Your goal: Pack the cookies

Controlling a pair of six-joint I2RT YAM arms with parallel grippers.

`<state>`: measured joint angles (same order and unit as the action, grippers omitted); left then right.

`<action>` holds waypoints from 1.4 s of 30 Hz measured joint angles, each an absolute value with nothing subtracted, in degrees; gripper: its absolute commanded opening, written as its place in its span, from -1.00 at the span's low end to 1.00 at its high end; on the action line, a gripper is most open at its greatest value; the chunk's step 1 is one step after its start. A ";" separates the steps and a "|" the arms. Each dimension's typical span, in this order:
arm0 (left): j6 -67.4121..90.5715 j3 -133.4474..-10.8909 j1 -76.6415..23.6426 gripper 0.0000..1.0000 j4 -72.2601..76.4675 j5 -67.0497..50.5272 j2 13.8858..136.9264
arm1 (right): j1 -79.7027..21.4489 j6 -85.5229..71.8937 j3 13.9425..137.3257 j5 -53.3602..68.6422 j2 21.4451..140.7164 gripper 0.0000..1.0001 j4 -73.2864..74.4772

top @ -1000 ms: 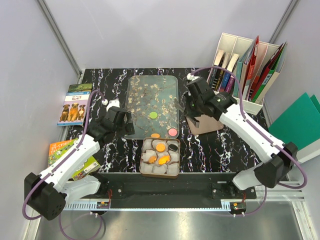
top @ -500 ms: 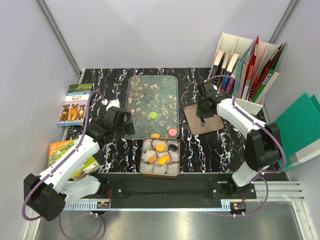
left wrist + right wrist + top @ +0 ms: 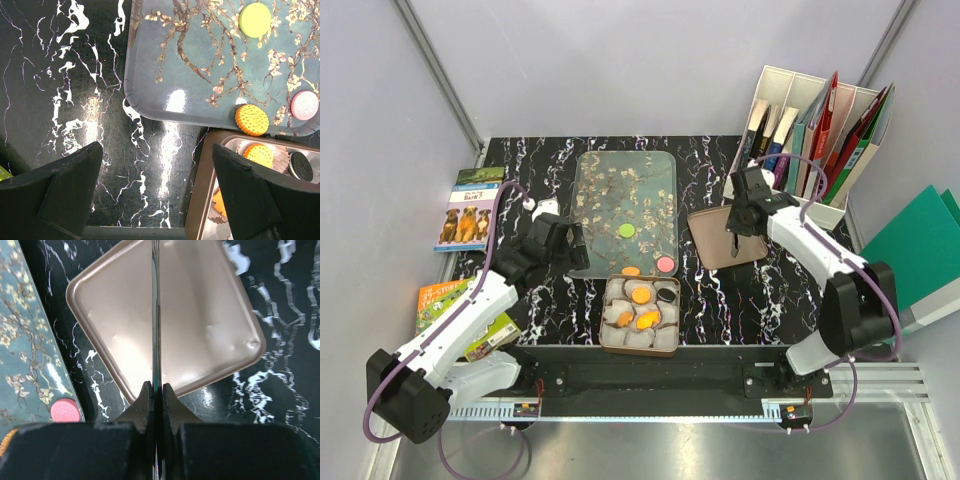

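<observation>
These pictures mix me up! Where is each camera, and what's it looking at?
Top: above, behind the arms, looking down at the table; both arms show.
Left wrist: looks down on the tray corner and tin; its open fingers show.
Right wrist: looks down on the brown lid; its shut fingers show.
Shared: the pink cookie is in both wrist views.

Top camera looks down on the whole table from behind; both wrist cameras look closely down, sharing the pink cookie
</observation>
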<state>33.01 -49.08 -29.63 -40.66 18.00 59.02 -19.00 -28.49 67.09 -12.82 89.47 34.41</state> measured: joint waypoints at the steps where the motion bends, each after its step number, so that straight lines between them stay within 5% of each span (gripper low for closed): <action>1: 33.01 -49.10 -29.63 0.88 -40.66 17.96 59.02 | -18.65 -28.49 66.63 -13.19 88.12 -1.00 34.33; 11: 33.01 -49.10 -29.63 0.88 -40.60 16.97 59.05 | -17.23 -28.14 62.67 -5.13 84.36 -1.00 24.69; 29: 33.01 -49.08 -29.63 0.88 -40.62 17.17 60.27 | -17.23 -26.59 96.01 4.21 123.83 -1.00 17.74; 31: 33.01 -49.08 -29.63 0.88 -40.60 17.19 60.27 | -17.23 -26.59 98.76 4.25 126.28 -0.87 17.54; 37: 33.01 -49.08 -29.63 0.88 -40.62 17.21 61.25 | -17.19 -26.72 102.96 7.14 130.28 0.04 18.09; 42: 33.01 -49.08 -29.63 0.88 -40.60 17.17 61.63 | -17.19 -26.72 102.06 9.02 131.17 0.38 20.58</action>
